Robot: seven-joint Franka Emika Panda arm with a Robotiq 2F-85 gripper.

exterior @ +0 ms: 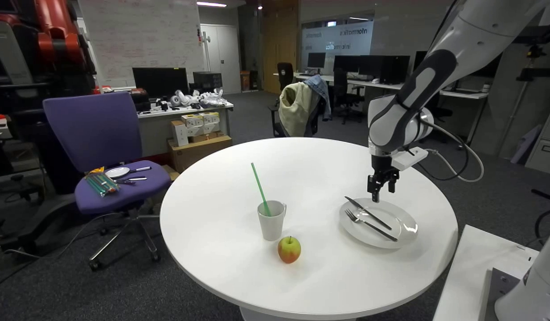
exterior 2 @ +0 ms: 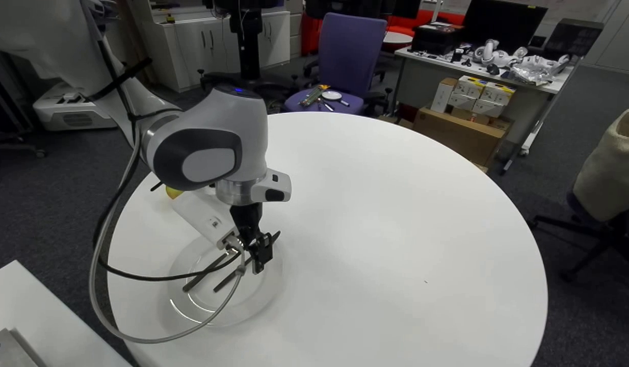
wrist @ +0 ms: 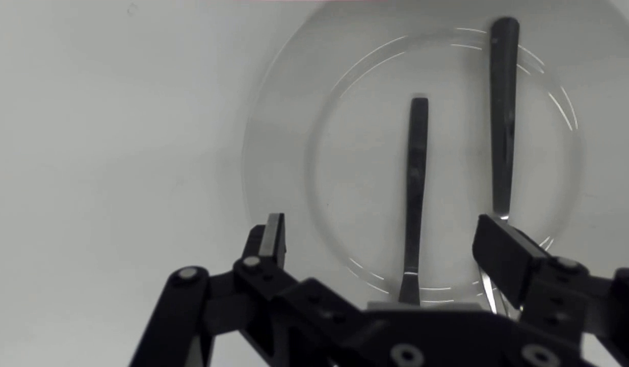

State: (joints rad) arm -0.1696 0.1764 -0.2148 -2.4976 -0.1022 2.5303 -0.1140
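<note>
Tabletop [exterior: 212, 214]: round, white, one continuous edge. White side table [exterior: 473, 263] just outside that edge, bearing the robot's base.

Plate [wrist: 365, 153]: white, round, flat, near the tabletop's edge closest to the robot's base; only a narrow margin between plate and edge on that side. Widest room for moving: the broad stretch of tabletop from the plate's far side toward the edge facing the chair with jackets [exterior: 297, 109].

Knife [wrist: 415, 188]: one, dark-looking metal, lying on the plate. Long axis pointing away from the robot's base; blade end toward the edge facing the stacked boxes [exterior: 201, 127], reaching over the plate's rim; handle end inside the plate's well.

Fork [wrist: 503, 117]: one, beside the knife, apart from it, almost parallel. Tines the same way as the blade; handle end on the plate's rim, base side.

Gripper [wrist: 381, 232]: black, fingers spread wide, nothing held. Hangs over the plate; in the wrist view the knife shows between the fingers, and one finger covers part of the fork. Contact with the fork: cannot be told.

Mug [exterior: 271, 225]: white, upright, well apart from the plate; green straw [exterior: 260, 185] leaning in it.

Apple [exterior: 289, 249]: yellow-green and red, just beside the mug, between it and the tabletop's edge.
</note>
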